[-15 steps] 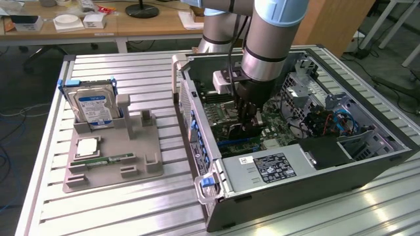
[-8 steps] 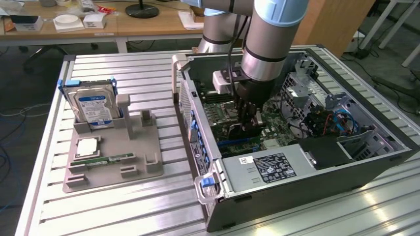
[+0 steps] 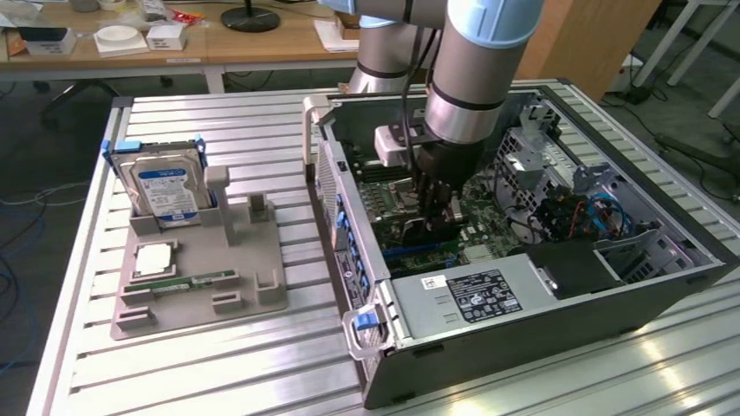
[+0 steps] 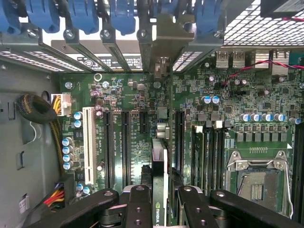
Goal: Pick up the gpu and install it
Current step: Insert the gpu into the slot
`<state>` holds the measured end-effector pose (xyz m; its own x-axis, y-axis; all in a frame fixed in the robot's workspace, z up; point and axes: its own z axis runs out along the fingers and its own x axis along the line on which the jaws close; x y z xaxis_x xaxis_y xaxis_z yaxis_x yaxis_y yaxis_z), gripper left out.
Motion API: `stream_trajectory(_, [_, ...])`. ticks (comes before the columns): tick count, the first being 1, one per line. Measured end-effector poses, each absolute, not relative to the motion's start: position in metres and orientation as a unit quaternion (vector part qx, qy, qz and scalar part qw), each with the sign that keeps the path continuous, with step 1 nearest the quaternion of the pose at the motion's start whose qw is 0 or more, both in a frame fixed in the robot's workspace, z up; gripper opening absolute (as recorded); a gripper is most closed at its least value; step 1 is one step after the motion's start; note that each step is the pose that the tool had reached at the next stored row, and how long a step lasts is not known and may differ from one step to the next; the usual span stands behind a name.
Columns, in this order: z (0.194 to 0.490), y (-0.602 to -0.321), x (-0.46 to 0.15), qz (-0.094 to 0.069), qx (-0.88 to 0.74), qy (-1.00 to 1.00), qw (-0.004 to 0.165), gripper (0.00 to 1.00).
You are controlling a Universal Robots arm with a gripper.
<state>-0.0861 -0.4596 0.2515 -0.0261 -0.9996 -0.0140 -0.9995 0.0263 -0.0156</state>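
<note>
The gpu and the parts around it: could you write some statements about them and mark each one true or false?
1. The gpu is gripped between the fingers, over the motherboard. True.
2. The hard drive lies inside the computer case. False: it stands upright in the grey holder, outside the case.
3. The computer case is open on its upper side. True.
4. The memory stick is in the fingers. False: it lies on the grey holder.

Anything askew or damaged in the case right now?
Nothing stands out. The gpu runs parallel to the motherboard slots, held on edge in the gripper, its bracket end toward the rear slot openings. No loose parts or visible damage inside the case.
</note>
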Motion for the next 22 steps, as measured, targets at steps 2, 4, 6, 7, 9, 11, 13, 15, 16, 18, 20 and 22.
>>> stream_trajectory(2, [0.2505, -0.4596, -0.0861, 0.000, -0.698, 0.716, 0.011, 0.26])
stream_trajectory(4, [0.2495, -0.4596, -0.0861, 0.000, -0.698, 0.716, 0.011, 0.26])
stream_trajectory(6, [0.2490, -0.4597, -0.0861, 0.000, -0.698, 0.716, 0.011, 0.26])
stream_trajectory(7, [0.2487, -0.4596, -0.0861, 0.000, -0.698, 0.716, 0.011, 0.26])
stream_trajectory(9, [0.2480, -0.4596, -0.0861, 0.000, -0.698, 0.716, 0.011, 0.26])
stream_trajectory(11, [0.2473, -0.4596, -0.0861, 0.000, -0.698, 0.716, 0.011, 0.26])
stream_trajectory(13, [0.2470, -0.4597, -0.0861, 0.000, -0.698, 0.716, 0.011, 0.26])
stream_trajectory(15, [0.2469, -0.4597, -0.0861, 0.000, -0.698, 0.716, 0.011, 0.26])
stream_trajectory(16, [0.2469, -0.4596, -0.0861, 0.000, -0.698, 0.716, 0.011, 0.26])
stream_trajectory(18, [0.2469, -0.4596, -0.0861, 0.000, -0.698, 0.716, 0.011, 0.26])
stream_trajectory(20, [0.2469, -0.4596, -0.0861, 0.000, -0.698, 0.716, 0.011, 0.26])
stream_trajectory(22, [0.2469, -0.4596, -0.0861, 0.000, -0.698, 0.716, 0.011, 0.26])
